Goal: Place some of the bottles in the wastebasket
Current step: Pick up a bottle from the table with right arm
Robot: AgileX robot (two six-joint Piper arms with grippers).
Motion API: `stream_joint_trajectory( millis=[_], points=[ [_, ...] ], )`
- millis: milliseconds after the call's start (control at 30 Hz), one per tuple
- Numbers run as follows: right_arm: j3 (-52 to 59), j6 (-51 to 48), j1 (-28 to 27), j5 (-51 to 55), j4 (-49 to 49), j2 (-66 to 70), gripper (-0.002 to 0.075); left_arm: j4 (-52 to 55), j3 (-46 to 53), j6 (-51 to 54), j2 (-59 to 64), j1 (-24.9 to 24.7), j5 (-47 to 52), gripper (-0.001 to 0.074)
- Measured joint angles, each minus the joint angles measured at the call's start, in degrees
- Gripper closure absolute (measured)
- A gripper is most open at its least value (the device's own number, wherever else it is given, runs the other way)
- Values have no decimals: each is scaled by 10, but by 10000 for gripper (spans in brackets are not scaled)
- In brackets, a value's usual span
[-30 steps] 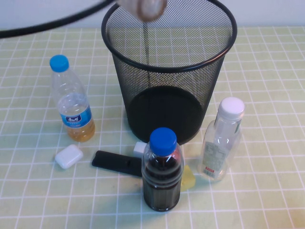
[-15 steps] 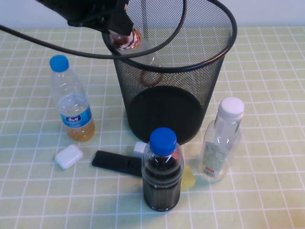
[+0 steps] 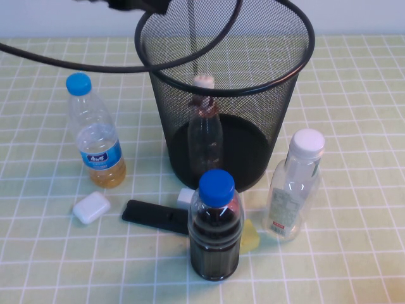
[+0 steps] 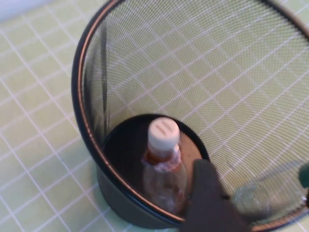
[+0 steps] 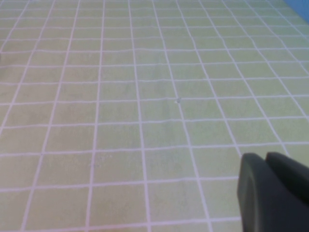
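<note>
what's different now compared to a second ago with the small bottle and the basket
The small bottle has gone down from above the rim and now stands upright on the floor of the wastebasket, let go by the left tool, which sits above the basket's rim. The right tool hangs over bare table. The tall white-capped bottle, both blue-capped bottles and the small items have not moved.

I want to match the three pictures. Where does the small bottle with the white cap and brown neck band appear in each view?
High view: small bottle upright inside the wastebasket, seen through the mesh.
Left wrist view: seen from above, on the basket's black base, near the wall.
Right wrist view: not in it; only tablecloth.
Shared landmark: the wastebasket rim.
</note>
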Motion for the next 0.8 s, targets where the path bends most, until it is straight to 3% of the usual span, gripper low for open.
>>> stream_joint_trajectory(
  millis=[67, 167, 267, 400, 533, 700, 800],
  points=[
    [0, 0, 0, 0, -18, 0, 734, 1, -11, 6, -21, 0, 15, 423],
    [0, 0, 0, 0, -48, 0, 734, 6, -17, 10, -59, 0, 35, 625],
    [0, 0, 0, 0, -59, 0, 734, 27, -18, 10, -96, 0, 42, 701],
    [1, 0, 0, -14, -58, 0, 734, 53, -3, 10, -152, 0, 46, 727],
    [1, 7, 0, -108, -55, 0, 734, 63, 48, 10, -234, 0, 46, 731],
    [1, 49, 0, -270, -23, 0, 734, 63, 183, 18, -354, 0, 2, 733],
    [1, 56, 0, -377, -17, 0, 735, 62, 310, 20, -438, 0, -78, 733]
  ],
)
